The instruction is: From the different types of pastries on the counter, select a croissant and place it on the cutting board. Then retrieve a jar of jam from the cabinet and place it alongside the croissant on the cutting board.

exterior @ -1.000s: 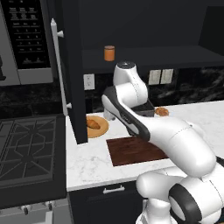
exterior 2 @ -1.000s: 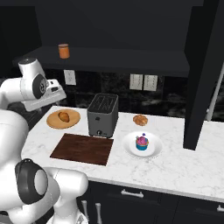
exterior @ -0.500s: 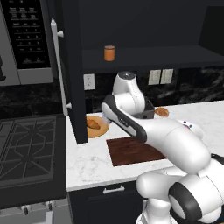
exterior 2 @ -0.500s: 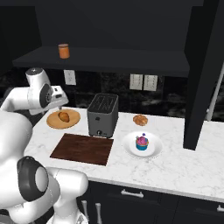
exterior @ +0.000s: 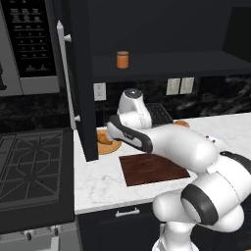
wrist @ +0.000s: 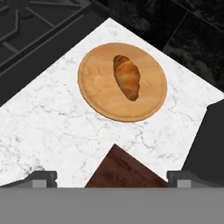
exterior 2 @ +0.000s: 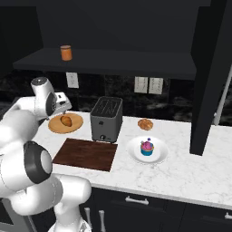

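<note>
The croissant (wrist: 127,77) lies on a round light wooden plate (wrist: 96,94), seen also on the counter (exterior 2: 181,172) as croissant (exterior 2: 66,120) and croissant (exterior: 104,139). My gripper (wrist: 113,179) hangs open above the counter, short of the plate, with nothing between its fingertips (wrist: 41,177). A corner of the dark cutting board (wrist: 127,173) lies right under it; the cutting board (exterior 2: 86,154) is bare. The orange jar of jam (exterior 2: 66,52) stands on the shelf of the open cabinet (exterior: 162,66). A pink cupcake (exterior 2: 147,147) and a brown baked piece (exterior 2: 145,123) sit to the right.
A grey toaster (exterior 2: 106,118) stands between the wooden plate and the baked piece. The cupcake rests on a white plate (exterior 2: 158,156). The cabinet door (exterior: 81,98) with its white handle stands open beside the wooden plate. A stove (exterior: 29,166) lies left of the counter.
The arm has swung down, bringing the hand lower toward the wooden plate and the croissant. The gripper stays open. Nothing on the counter has moved.
</note>
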